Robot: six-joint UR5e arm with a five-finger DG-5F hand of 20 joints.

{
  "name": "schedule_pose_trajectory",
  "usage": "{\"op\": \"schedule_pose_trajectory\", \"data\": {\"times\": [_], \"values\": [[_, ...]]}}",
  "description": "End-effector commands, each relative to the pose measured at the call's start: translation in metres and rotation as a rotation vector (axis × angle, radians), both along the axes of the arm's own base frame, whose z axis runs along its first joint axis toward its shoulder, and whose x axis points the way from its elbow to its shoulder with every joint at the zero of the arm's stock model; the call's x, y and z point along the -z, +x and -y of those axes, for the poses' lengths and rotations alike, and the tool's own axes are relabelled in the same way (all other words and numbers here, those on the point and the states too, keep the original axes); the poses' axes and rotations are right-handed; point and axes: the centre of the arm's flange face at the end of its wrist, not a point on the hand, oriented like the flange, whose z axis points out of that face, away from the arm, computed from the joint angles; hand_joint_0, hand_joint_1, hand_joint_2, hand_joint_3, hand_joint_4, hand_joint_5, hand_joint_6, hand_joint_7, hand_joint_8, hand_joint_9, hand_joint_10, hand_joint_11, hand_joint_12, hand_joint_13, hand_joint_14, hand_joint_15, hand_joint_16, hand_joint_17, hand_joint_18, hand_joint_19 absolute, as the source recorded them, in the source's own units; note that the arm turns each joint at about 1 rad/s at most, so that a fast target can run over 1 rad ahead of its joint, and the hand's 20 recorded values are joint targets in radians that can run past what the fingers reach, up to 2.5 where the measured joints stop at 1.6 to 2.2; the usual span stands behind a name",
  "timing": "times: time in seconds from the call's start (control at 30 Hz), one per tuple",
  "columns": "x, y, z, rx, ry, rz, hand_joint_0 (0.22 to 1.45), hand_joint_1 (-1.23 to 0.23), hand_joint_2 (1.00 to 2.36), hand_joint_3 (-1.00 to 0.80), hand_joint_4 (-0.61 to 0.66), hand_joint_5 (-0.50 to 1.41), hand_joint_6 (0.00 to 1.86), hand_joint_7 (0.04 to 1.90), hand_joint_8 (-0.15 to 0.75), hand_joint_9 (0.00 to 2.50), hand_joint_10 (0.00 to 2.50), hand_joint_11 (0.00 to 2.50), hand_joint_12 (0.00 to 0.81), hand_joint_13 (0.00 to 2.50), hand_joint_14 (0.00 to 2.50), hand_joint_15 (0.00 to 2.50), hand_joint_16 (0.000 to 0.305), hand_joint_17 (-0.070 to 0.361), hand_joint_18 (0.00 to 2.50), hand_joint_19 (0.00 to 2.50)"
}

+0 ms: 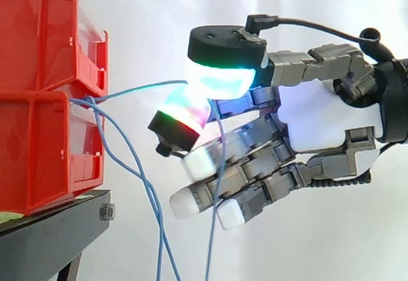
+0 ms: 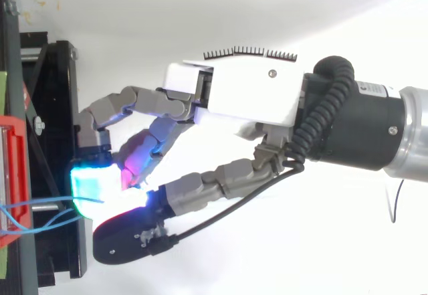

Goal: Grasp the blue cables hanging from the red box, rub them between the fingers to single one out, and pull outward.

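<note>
My hand (image 1: 319, 125) pinches one strand of the blue cables (image 1: 140, 88) between thumb and a finger pad, just out from the front of the red box (image 1: 38, 134), and the rest droop loose below. They look thin, light, limp and slick, so I'd hold firmly and pull gently

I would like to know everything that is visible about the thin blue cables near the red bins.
The thin blue cables are slim, smooth, flexible strands coming out of the gap between two stacked red plastic bins. One strand arcs across to the hand, where glowing fingers pinch it; past them it hangs down. The other strands droop slack in downward curves, clear of the hand.
</note>
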Motion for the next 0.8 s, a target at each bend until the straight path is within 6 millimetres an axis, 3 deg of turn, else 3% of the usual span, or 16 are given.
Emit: {"op": "schedule_pose_trajectory", "data": {"times": [0.0, 0.2, 0.53, 0.77], "values": [[0.0, 0.0, 0.0, -0.003, -0.002, -0.003, 0.57, -0.84, 1.01, -0.04, 0.0, -0.03, 0.79, 1.22, 0.23, 0.75, 0.0, 0.01, 0.374, 0.6, 0.0, 0.08, 0.049, 0.11, 0.72, 0.29], [0.002, -0.001, -0.003, -0.009, -0.002, -0.006, 0.57, -0.84, 1.01, -0.06, -0.03, -0.03, 0.78, 1.22, 0.216, 0.57, 0.0, 0.0, 0.378, 0.5, 0.0, 0.0, 0.051, 0.115, 0.67, 0.22], [0.022, -0.007, -0.004, -0.012, -0.005, -0.032, 0.57, -0.83, 1.01, -0.07, -0.02, -0.03, 0.77, 1.22, 0.214, 0.55, 0.0, 0.0, 0.378, 0.47, 0.0, 0.0, 0.051, 0.115, 0.63, 0.2], [0.021, -0.006, -0.006, -0.021, 0.004, -0.02, 0.57, -0.83, 1.01, -0.07, -0.02, -0.03, 0.77, 1.22, 0.22, 0.57, 0.0, 0.0, 0.366, 0.47, 0.0, 0.01, 0.05, 0.113, 0.61, 0.24]]}}
